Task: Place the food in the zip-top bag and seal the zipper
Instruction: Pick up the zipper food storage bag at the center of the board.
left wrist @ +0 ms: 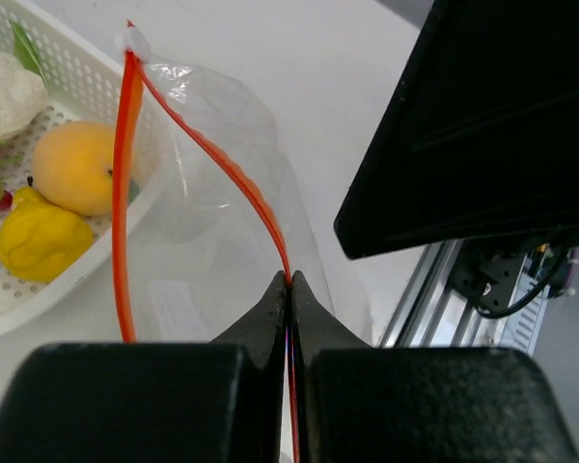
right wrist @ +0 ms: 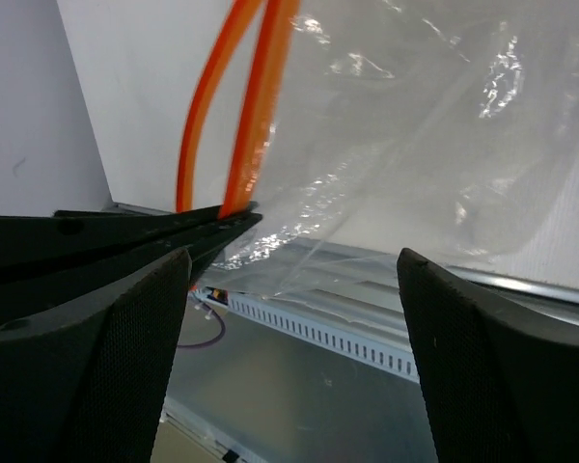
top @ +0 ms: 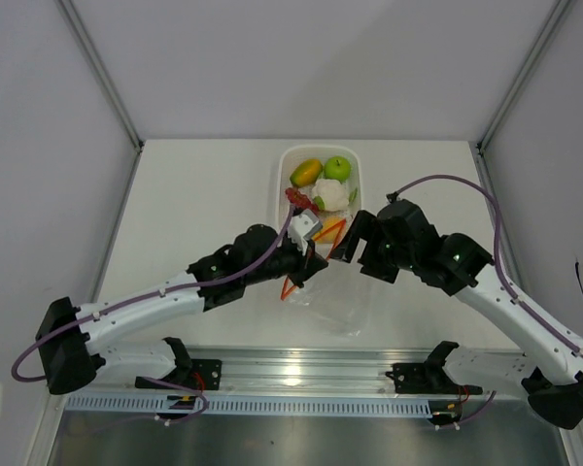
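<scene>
— What are your grippers gripping?
— My left gripper [left wrist: 289, 283] is pinched tight on the zipper [left wrist: 224, 166] of the zip-top bag [left wrist: 207, 256]. My right gripper [right wrist: 289, 265] gapes wide and clamps nothing, the bag just ahead.
— The food [left wrist: 75, 166]?
— Beyond my left fingertips, in the white basket [left wrist: 89, 75].

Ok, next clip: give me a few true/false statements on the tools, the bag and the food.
The left tool is shut on the zipper: true.
The right tool grips the zip-top bag: false, its jaws stand open.
The green apple is in the bag: false, it lies in the white basket.
The bag's mouth is unsealed: true, the zipper strips stand apart.
</scene>
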You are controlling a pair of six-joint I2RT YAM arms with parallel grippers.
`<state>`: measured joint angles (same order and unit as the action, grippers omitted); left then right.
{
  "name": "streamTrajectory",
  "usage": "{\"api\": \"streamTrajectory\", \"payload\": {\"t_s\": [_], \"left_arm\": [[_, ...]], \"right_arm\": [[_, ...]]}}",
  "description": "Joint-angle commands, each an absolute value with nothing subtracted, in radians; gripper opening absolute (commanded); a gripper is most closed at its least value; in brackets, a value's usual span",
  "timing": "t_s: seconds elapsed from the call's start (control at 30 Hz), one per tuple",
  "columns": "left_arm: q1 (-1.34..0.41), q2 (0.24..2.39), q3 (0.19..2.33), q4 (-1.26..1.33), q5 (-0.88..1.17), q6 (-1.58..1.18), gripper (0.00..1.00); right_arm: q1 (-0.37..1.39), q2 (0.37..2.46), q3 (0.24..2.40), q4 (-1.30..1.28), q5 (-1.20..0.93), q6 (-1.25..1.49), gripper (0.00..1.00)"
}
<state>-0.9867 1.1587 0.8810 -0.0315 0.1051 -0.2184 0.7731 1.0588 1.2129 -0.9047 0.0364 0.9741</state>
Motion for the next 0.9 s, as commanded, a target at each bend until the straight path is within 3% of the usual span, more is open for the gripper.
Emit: {"api": "streamTrajectory", "payload": {"t_s": [0.0,0.5,0.87], "left_arm": [[-1.038,1.19,0.923,-0.069,0.02,-0.173,0.01],[-1.141,1.203,0.924,-0.023,-0.123,-0.187,0.0],[-1.173,1.187,0.897,0.041,-0.187,-0.166,0.01]], "right_arm": [[0.808,1.069,1.244,-0.923,0.159,1.094,0.88],[0.802,1.108,1.2,-0.97,0.256,1.141,0.69],[0.798,1.126,1.152,-0.914,0.198,1.149,0.7]]}}
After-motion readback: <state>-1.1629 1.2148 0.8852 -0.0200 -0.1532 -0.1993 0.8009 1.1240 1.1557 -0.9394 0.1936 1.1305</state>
